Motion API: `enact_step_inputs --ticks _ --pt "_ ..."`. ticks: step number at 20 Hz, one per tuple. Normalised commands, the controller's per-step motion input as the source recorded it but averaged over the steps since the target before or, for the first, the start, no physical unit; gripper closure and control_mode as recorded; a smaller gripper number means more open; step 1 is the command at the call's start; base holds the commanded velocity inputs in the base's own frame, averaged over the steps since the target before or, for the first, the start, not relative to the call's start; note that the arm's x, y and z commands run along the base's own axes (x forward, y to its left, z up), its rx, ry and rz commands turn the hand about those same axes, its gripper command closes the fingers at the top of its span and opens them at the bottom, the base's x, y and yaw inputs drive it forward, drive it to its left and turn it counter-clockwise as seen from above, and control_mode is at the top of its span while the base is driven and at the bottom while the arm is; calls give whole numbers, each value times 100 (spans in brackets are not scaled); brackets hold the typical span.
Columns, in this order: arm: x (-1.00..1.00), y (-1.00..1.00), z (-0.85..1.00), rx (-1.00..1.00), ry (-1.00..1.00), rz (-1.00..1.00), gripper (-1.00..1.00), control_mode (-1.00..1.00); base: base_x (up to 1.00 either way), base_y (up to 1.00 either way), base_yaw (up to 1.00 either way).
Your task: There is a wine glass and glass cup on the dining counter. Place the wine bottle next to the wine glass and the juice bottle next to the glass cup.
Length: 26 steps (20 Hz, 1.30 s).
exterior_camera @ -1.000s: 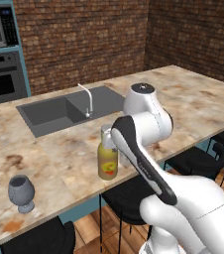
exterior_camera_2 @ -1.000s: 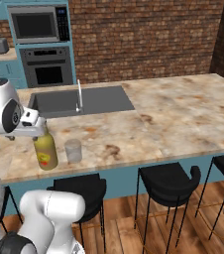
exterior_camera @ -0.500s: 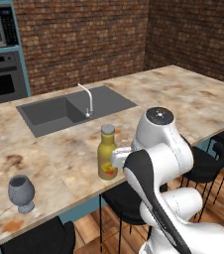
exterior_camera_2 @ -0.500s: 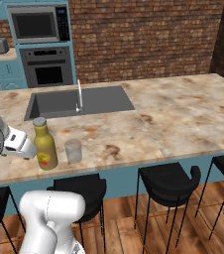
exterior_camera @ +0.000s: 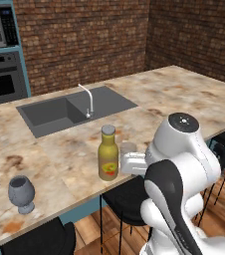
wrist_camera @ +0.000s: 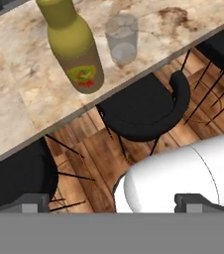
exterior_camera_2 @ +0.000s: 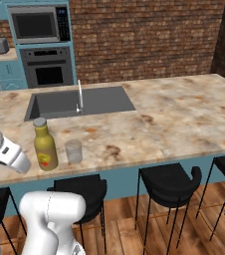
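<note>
The dining counter point(exterior_camera: 174, 94) carries an inset sink point(exterior_camera: 74, 109). Black stools point(exterior_camera_2: 167, 184) stand along its near edge. The juice bottle point(exterior_camera: 108, 159) stands upright near that edge, just beside the glass cup point(exterior_camera_2: 73, 151). The wine glass point(exterior_camera: 21, 193) sits well apart (further along). The gripper point(wrist_camera: 113, 202) holds nothing, fingers spread.

Nothing readable anywhere tbh, the juice bottle point(wrist_camera: 77, 47) ahead of the end effector just has a red-and-yellow label blob.
</note>
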Motion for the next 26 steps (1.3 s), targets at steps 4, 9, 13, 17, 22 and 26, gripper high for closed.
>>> enact_step_inputs --ticks 4,9,13,17,22,26 --pt "-32 -3 0 9 0 -3 -100 -100 0 0 0" --pt "-4 0 0 0 0 0 -100 -100 0 0 0" --pt "0 0 0 0 0 0 -100 -100 0 0 0" --pt "0 0 0 0 0 0 -100 100 -2 0 0" --pt "0 0 0 0 0 0 -100 100 -44 4 -1" --pt "0 0 0 0 0 0 -100 100 -64 9 -1"
